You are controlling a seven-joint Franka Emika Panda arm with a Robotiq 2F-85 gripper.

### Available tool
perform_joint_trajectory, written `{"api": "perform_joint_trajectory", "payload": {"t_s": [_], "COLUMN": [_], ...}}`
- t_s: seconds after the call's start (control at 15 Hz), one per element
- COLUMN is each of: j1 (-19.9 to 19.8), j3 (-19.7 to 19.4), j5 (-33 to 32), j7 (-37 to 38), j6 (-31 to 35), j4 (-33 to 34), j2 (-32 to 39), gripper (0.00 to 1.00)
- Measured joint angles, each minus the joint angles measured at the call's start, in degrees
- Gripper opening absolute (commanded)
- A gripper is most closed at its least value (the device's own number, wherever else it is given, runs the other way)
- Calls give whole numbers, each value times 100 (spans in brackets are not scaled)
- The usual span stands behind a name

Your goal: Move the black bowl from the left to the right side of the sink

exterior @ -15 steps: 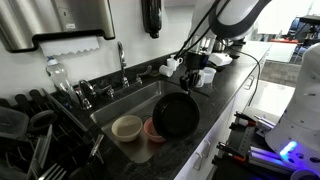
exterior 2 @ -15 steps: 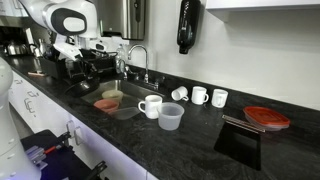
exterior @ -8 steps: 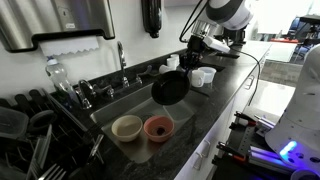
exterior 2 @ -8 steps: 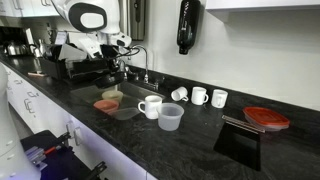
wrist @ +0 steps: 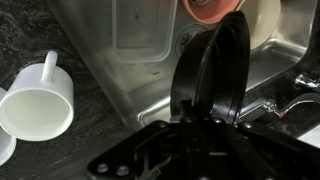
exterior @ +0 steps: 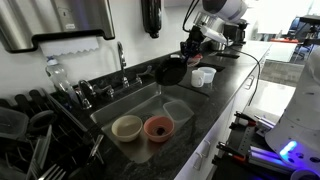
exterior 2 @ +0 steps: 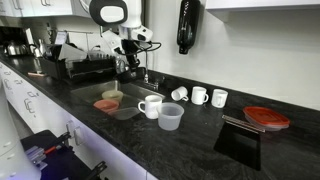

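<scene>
My gripper (exterior: 186, 55) is shut on the rim of the black bowl (exterior: 172, 70) and holds it tilted on edge in the air over the far right corner of the sink (exterior: 112, 108). The bowl also shows in an exterior view (exterior 2: 131, 62), hanging under the gripper (exterior 2: 131, 50) beside the faucet. In the wrist view the bowl (wrist: 212, 75) fills the middle, edge-on between my fingers (wrist: 190, 118), with the sink basin below it.
In the sink lie a tan bowl (exterior: 127, 127), an orange bowl (exterior: 158, 128) and a clear plastic container (exterior: 178, 112). White mugs (exterior: 204, 76) stand on the counter right of the sink. A dish rack (exterior 2: 85, 68) stands on the other side, and a faucet (exterior: 122, 62) stands behind the basin.
My gripper has carried the black bowl up and across from over the sink's front toward the far right corner, near the white mugs.
</scene>
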Motion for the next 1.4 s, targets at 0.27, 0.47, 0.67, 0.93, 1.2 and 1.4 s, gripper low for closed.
{"api": "perform_joint_trajectory", "payload": {"t_s": [0.27, 0.47, 0.67, 0.93, 1.2, 1.4], "j1": [2, 2, -49, -332, -497, -556], "j3": [5, 5, -43, -317, -587, -715], "j5": [0, 1, 14, 18, 96, 246], "j7": [0, 0, 36, 36, 30, 25], "j6": [0, 0, 16, 68, 72, 132], "j4": [4, 2, 6, 157, 434, 726], "j2": [2, 2, 19, 164, 444, 733], "gripper": [8, 2, 2, 2, 2, 2]}}
